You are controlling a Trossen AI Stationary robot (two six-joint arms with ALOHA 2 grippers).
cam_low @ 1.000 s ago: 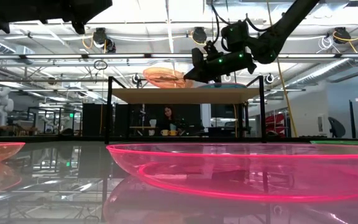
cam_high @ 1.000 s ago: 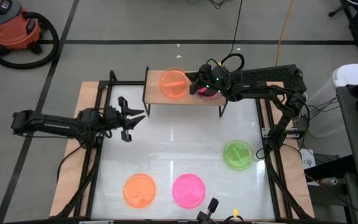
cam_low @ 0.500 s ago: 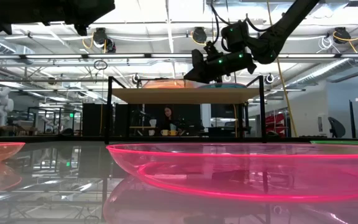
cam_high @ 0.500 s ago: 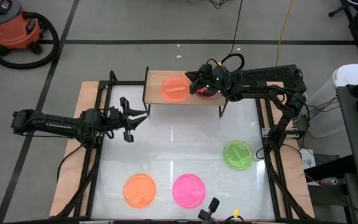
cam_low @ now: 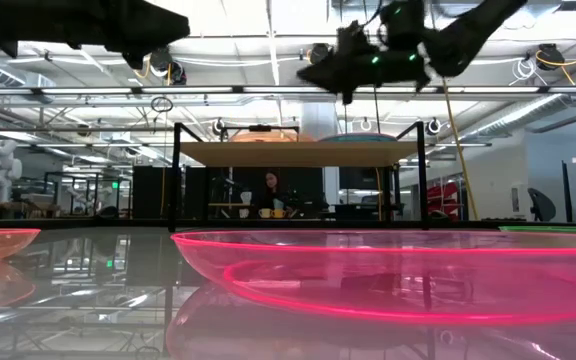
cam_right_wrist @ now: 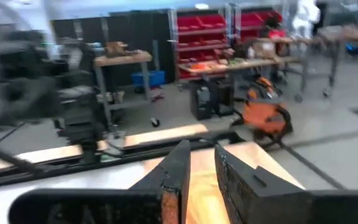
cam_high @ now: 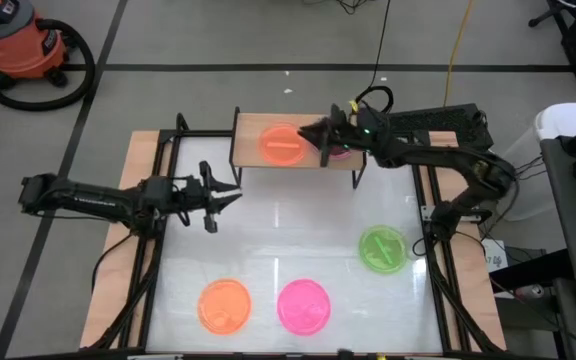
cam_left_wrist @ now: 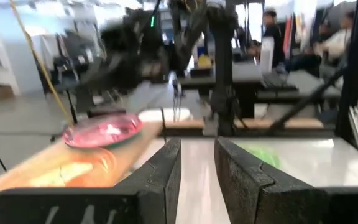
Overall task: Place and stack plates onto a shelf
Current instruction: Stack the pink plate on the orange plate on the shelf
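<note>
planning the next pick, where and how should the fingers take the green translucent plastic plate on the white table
Probably by its raised rim: the green translucent plastic plate lies flat, right way up, apart from the other plates on the white table. Come from above, one finger inside the rim, one outside, at the shelf-facing edge nearest the right gripper.

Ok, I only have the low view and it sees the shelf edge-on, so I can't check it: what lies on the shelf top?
Observer: On the shelf, an orange plate lies flat near the middle, and a pink plate sits beside it towards the right arm's side.
Operator: Is the pink one alone?
Observer: The left wrist view shows a greenish rim under it, so it tops a stack. I cannot count the plates below.
Operator: Where are the grippers?
Observer: The right gripper is over the shelf between those two plates, with nothing between its fingers. The left gripper is open over the table, in front of the shelf.
</note>
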